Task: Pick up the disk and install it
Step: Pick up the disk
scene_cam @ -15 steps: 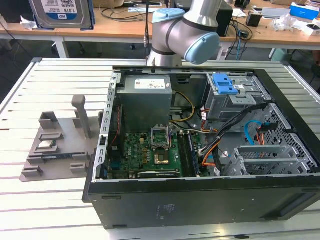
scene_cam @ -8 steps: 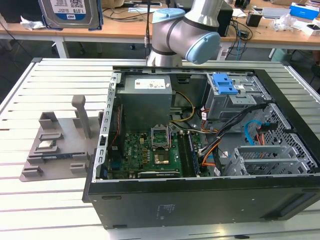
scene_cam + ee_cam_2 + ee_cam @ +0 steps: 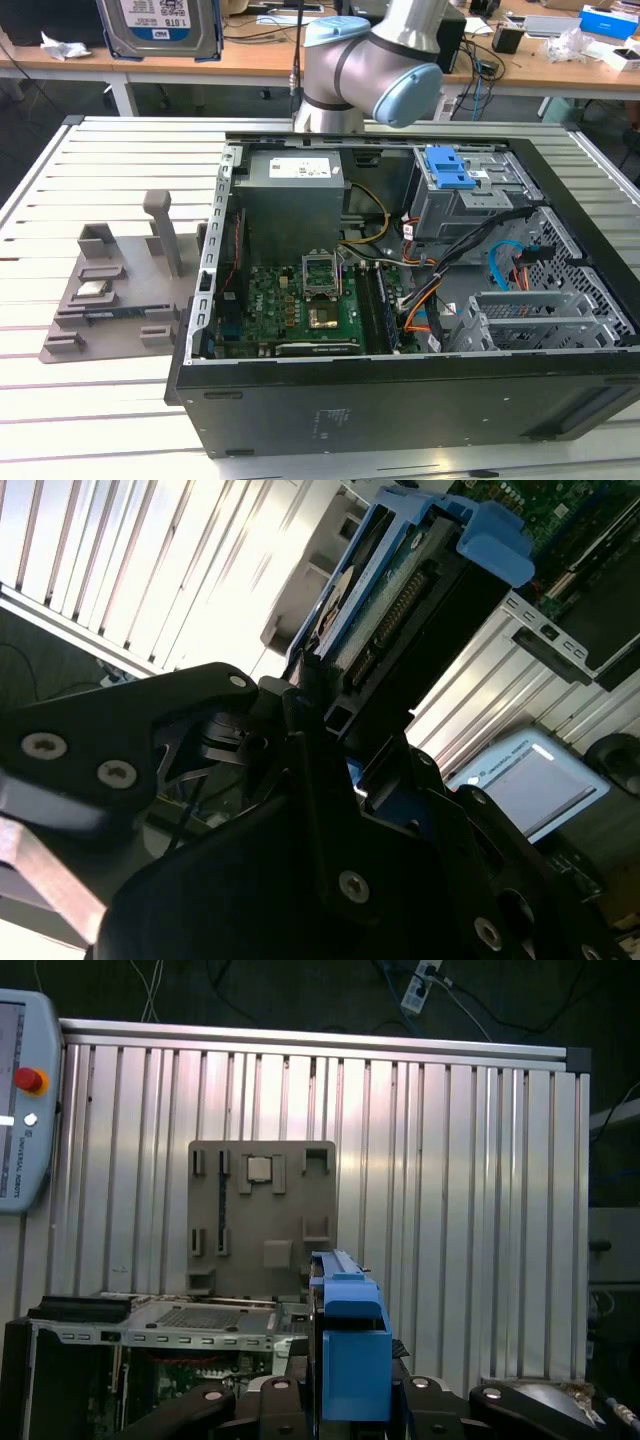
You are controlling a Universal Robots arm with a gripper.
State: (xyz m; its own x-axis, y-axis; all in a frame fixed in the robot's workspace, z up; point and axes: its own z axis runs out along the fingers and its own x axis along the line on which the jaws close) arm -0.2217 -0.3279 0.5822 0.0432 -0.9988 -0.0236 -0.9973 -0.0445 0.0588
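Observation:
The disk [image 3: 160, 25], a silver drive with a white-and-blue label and a blue side bracket, hangs high at the exterior view's upper left, above the table. In the second wrist view the disk [image 3: 400, 610] stands between the black fingers of my gripper [image 3: 330, 720], which is shut on it. In the first wrist view the disk [image 3: 350, 1350] shows edge-on with its blue bracket, clamped by the gripper [image 3: 345, 1405]. The open computer case [image 3: 400, 400] lies below, with a grey drive cage [image 3: 455, 170] carrying a blue latch at its far right.
A grey holder plate [image 3: 110, 290] with a small square chip [image 3: 92, 291] lies on the slatted table [image 3: 110, 150], at the exterior view's left of the case. The arm's joint [image 3: 370, 70] stands behind the case. A teach pendant [image 3: 20, 1100] hangs at the table's edge.

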